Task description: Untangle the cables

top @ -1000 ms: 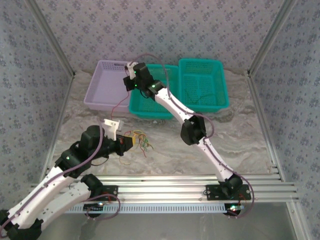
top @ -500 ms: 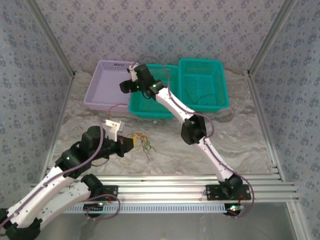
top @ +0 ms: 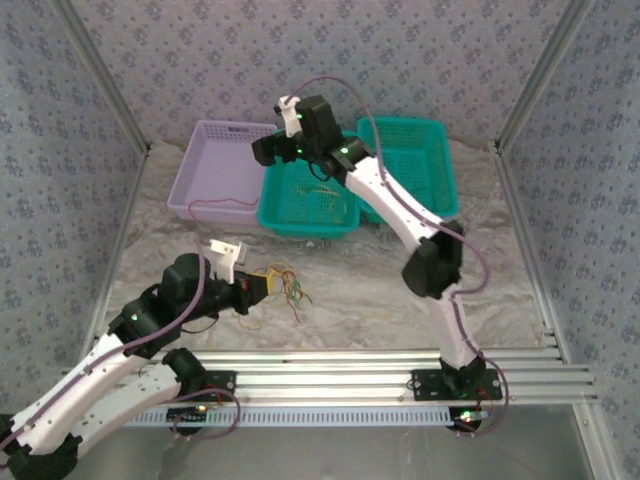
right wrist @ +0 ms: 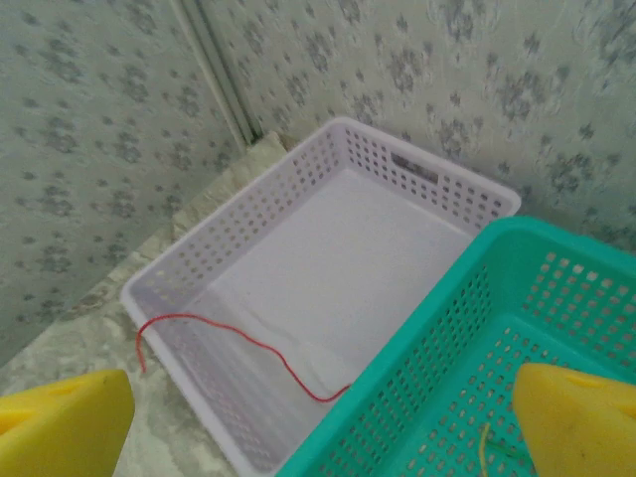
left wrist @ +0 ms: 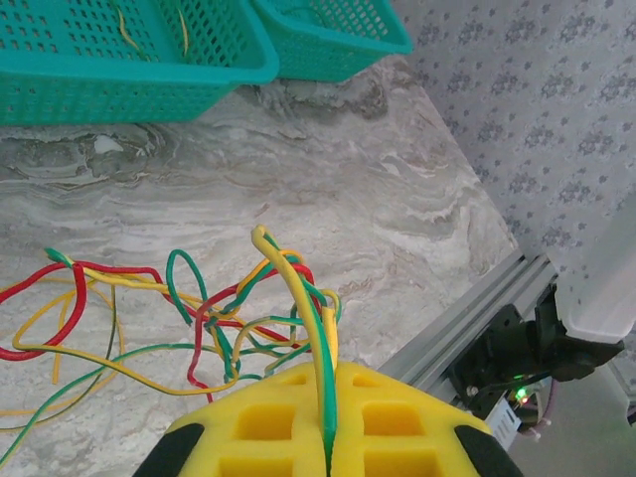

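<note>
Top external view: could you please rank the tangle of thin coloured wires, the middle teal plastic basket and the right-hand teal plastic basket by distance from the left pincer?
1. tangle of thin coloured wires, at the left pincer
2. middle teal plastic basket, beyond
3. right-hand teal plastic basket, back-right

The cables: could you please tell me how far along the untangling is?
Done: one red cable lies in the lavender basket, one end over its rim; yellow cables in a teal basket. In hand: the left gripper pinches yellow and green strands; the right gripper is open. Left: the tangle on the table.
</note>
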You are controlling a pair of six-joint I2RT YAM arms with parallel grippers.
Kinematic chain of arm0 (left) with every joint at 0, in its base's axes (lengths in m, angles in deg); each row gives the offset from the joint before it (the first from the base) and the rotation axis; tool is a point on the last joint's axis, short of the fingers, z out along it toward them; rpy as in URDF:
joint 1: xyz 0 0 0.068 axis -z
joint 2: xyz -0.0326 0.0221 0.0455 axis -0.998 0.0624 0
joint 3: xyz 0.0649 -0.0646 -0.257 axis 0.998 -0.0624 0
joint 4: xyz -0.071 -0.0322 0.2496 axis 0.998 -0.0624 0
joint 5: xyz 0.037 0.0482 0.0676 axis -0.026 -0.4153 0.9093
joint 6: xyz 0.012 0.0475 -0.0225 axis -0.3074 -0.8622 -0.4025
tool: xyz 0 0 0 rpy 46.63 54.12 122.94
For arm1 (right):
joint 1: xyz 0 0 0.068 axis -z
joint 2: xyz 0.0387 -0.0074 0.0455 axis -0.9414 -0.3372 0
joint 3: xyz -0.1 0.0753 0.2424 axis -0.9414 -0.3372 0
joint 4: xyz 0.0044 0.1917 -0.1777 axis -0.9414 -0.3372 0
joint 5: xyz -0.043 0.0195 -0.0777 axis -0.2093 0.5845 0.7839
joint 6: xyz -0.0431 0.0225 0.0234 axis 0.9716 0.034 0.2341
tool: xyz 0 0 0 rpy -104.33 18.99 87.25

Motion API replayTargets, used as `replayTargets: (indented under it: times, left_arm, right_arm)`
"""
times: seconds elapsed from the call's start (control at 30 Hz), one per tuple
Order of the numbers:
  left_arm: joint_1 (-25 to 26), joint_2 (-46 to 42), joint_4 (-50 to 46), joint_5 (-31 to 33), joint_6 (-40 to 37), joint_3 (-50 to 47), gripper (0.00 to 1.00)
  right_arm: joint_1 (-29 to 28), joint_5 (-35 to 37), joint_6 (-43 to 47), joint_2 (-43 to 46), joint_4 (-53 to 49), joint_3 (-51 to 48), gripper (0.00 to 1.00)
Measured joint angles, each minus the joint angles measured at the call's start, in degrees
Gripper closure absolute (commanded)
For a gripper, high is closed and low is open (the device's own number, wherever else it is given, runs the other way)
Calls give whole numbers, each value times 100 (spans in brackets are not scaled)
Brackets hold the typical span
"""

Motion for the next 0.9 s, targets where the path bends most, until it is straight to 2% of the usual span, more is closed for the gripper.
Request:
replayTargets:
  times: [0.3,0.47,0.6,0.7,0.83,0.9]
  left_arm:
    - [0,116,-101,656,354,374,100]
    - [0,234,-90,997,573,457,100]
    - [0,348,-31,1147,791,457,100]
    - [11,468,205,1191,1027,437,100]
    - [188,640,597,1303,1283,356,100]
    - [291,695,695,1408,1386,308,100]
  right_arm:
    - [-7,-422,-9,3687,826,-4288,1]
    - [-260,-758,-175,5222,1241,-6286,2]
    - [-728,-903,-317,5659,1547,-7447,9]
    - [-946,-927,-507,5661,1818,-8011,20]
    - [-1117,-938,-791,5563,2352,-8417,27]
    - [-1193,-944,-907,5442,2660,-8505,35]
